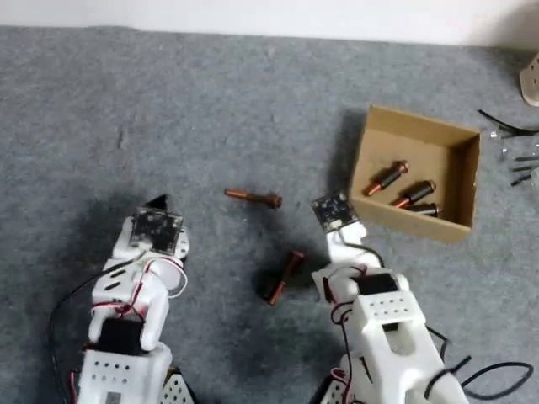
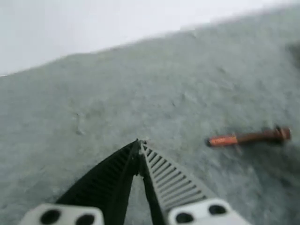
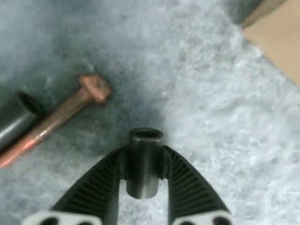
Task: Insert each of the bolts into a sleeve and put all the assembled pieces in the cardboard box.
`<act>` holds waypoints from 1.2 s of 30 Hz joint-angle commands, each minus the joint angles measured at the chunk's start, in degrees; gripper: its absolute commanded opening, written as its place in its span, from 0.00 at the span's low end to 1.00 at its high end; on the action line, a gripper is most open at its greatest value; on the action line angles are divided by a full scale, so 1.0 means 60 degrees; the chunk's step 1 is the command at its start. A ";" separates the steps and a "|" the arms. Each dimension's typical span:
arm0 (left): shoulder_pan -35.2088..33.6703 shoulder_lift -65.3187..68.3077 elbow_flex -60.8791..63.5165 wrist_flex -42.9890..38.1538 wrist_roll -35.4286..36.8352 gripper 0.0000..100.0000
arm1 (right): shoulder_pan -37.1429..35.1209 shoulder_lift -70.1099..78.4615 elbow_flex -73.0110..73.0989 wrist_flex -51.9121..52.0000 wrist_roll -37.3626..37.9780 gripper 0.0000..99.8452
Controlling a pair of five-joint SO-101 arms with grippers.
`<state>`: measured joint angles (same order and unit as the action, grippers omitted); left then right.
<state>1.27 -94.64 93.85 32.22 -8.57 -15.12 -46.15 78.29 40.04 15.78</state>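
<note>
A bare copper bolt (image 1: pixel 253 197) (image 2: pixel 248 138) lies on the grey carpet between the arms. A second bolt (image 1: pixel 288 264) (image 3: pixel 61 117) lies nearer the front, with a dark sleeve (image 1: pixel 272 290) (image 3: pixel 10 123) resting against its shaft. My right gripper (image 1: pixel 337 220) (image 3: pixel 144 164) is shut on another dark sleeve (image 3: pixel 145 159), held upright just above the carpet, between that bolt and the cardboard box (image 1: pixel 459 181) (image 3: pixel 276 40). Three assembled pieces (image 1: pixel 414 194) lie in the box. My left gripper (image 1: pixel 157 202) (image 2: pixel 139 143) is shut on nothing, left of the bare bolt.
Black cables and small parts (image 1: pixel 514 156) lie on the carpet right of the box. A pale object (image 1: pixel 530 80) sits at the far right edge. A white wall (image 1: pixel 269 15) borders the carpet at the back.
</note>
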 commanded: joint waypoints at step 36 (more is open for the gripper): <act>0.2498 1.3678 -0.9282 0.0938 -0.6755 0.17 | 0.0652 -0.9868 0.4183 0.0740 0.0190 0.00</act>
<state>14.46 -10.15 41.89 35.74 -45.85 -11.96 -104.18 96.04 44.35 16.22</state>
